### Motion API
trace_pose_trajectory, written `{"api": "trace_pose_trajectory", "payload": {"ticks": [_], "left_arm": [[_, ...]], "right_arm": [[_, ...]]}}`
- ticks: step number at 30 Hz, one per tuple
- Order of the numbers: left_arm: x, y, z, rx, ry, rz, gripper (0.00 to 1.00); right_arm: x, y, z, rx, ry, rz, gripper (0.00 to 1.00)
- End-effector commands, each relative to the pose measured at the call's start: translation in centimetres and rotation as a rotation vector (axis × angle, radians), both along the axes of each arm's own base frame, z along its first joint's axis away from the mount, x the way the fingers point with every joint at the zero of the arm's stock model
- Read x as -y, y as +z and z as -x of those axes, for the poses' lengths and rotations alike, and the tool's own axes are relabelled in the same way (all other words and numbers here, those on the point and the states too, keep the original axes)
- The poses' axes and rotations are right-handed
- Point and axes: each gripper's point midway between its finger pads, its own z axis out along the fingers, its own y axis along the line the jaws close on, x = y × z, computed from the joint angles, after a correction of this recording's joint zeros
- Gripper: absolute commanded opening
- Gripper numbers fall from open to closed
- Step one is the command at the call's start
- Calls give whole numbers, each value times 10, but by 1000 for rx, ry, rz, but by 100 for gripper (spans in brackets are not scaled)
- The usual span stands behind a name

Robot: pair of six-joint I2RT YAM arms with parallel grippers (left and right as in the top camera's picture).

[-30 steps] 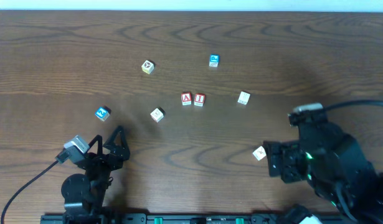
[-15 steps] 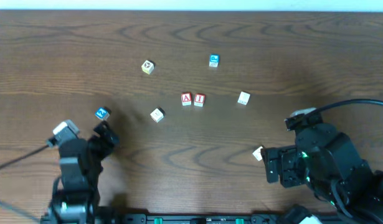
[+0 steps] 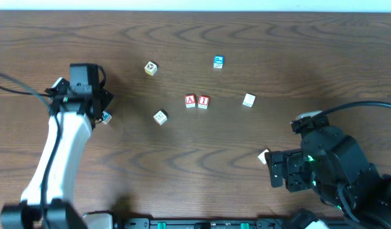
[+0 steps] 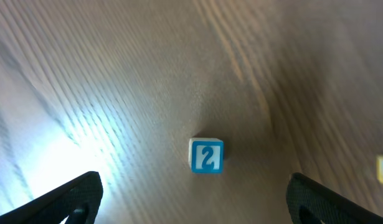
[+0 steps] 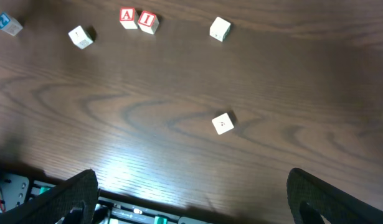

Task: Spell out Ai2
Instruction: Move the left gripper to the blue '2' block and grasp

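The wood-grain surface (image 3: 182, 152) is catching glare; the left end effector (image 4: 192, 190) is gaping wide, empty, the 2 block (image 4: 207, 155) at twelve o'clock.

- Bench (image 3: 182, 184): dark brown wood grain, running lengthwise.
- Blue cube (image 3: 219, 62): near the far edge, right of centre. Marking not legible.
- Yellowish cube (image 3: 150, 68): far side, left of centre, sits askew.
- Right white cube (image 3: 248, 100): mid-bench, right of centre.
- Left white cube (image 3: 160, 117): mid-bench, left of centre.
- Front white cube (image 3: 264, 156): toward the front edge, right side, turned askew. Small dark mark on top, unreadable.
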Motion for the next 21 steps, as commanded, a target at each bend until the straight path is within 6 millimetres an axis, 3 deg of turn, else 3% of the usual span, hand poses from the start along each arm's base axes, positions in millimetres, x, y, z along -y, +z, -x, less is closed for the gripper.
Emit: {"api": "trace_pose_trajectory", "payload": {"ticks": [1,7,21], "left_arm": [[-3,-13,-13,1,133,60,96],[10,-48,-29,-42,128,154,96],[12,-95,-24,-168,108,155,96]], "right_arm": [[-1,-1,1,-10,-14,-16,96],[-2,-1,2,-21,-20,-28,96],[-1,-2,3,-22,-21,-24,97]]}}
